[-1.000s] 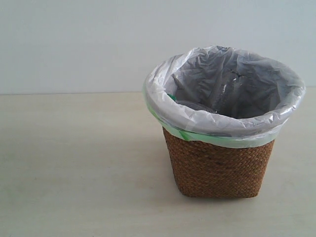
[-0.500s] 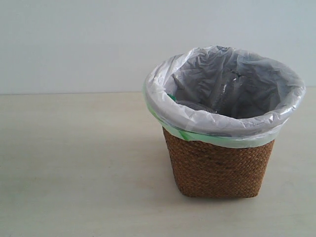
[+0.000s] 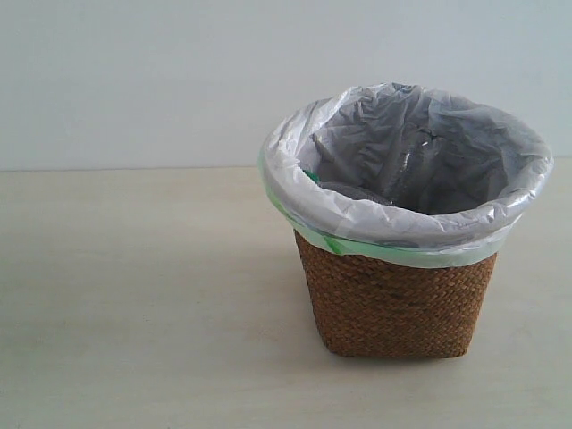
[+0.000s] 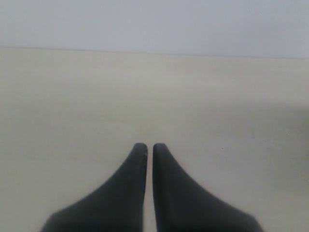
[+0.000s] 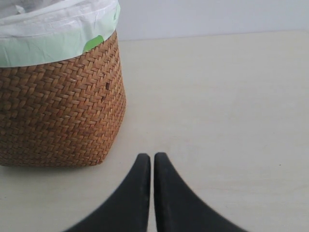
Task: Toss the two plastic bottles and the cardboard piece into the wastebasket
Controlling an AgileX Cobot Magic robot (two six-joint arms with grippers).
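Observation:
The brown wicker wastebasket (image 3: 393, 304) stands right of centre on the table, lined with a grey-white bag (image 3: 295, 192) with a green edge. Inside it, by the left rim, a grey shape (image 3: 353, 189) and a speck of green (image 3: 310, 176) show; I cannot tell what they are. The two bottles and the cardboard piece are otherwise hidden or out of view. Neither arm appears in the exterior view. My left gripper (image 4: 146, 146) is shut and empty over bare table. My right gripper (image 5: 147, 155) is shut and empty, a little way from the wastebasket (image 5: 58, 111).
A pale wooden table (image 3: 134, 295) spreads around the basket, with a plain light wall (image 3: 134, 80) behind it. Nothing else lies on the table in any view.

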